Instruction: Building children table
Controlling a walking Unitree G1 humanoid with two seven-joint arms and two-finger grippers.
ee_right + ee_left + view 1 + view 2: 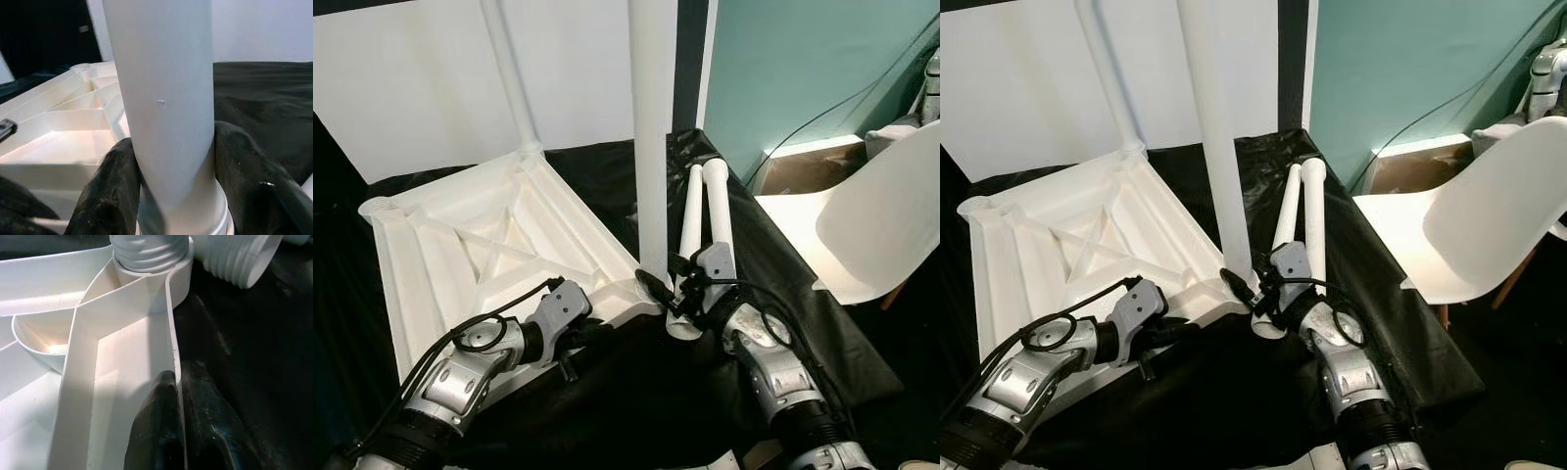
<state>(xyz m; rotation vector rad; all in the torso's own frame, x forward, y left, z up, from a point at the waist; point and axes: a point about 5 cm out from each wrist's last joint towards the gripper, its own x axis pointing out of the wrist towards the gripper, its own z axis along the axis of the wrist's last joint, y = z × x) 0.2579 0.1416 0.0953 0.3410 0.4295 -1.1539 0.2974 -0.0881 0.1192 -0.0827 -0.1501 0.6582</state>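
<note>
Threading the upright leg into the corner socket at the tabletop's 5 o'clock, your right gripper has its fingers clamped round it; tilt and it cross-threads. Your left gripper pinches the tabletop rim; slip there lets it spin.

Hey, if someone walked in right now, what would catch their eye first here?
The upturned white tabletop lying on black cloth, with one leg already standing at its far corner. Next, the tall leg upright at the near corner, gripped low down by the right gripper, while the left gripper pinches the tabletop's rim beside it. Two spare legs lie alongside, and a white chair stands to the right.
</note>
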